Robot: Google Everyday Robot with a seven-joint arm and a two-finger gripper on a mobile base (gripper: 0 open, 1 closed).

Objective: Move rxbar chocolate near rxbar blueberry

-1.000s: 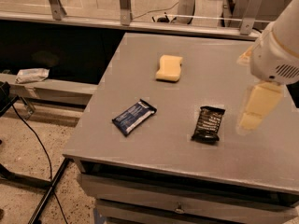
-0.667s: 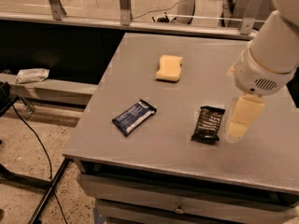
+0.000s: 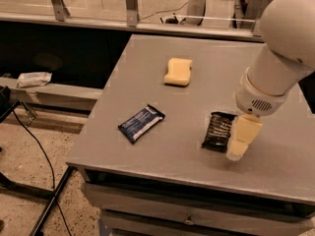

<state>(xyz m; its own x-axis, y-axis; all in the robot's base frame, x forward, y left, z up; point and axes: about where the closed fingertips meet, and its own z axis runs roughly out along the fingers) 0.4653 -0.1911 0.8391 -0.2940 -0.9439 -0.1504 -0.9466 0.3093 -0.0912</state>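
The rxbar blueberry [image 3: 141, 123] lies unmoved at the front left of the surface [image 3: 157, 159], apart from the equally unmoved rxbar chocolate [image 3: 219, 131]. The gripper [image 3: 238, 149] has dropped leftward, now just beside the chocolate bar's right edge. Whether it is clenched cannot be told, and the arm is cut off at the frame edge.

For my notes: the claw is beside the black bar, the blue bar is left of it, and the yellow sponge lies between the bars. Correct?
No. The camera view shows the yellow sponge behind both bars, not between. The claw is beside the rxbar chocolate, the rxbar blueberry to its left.
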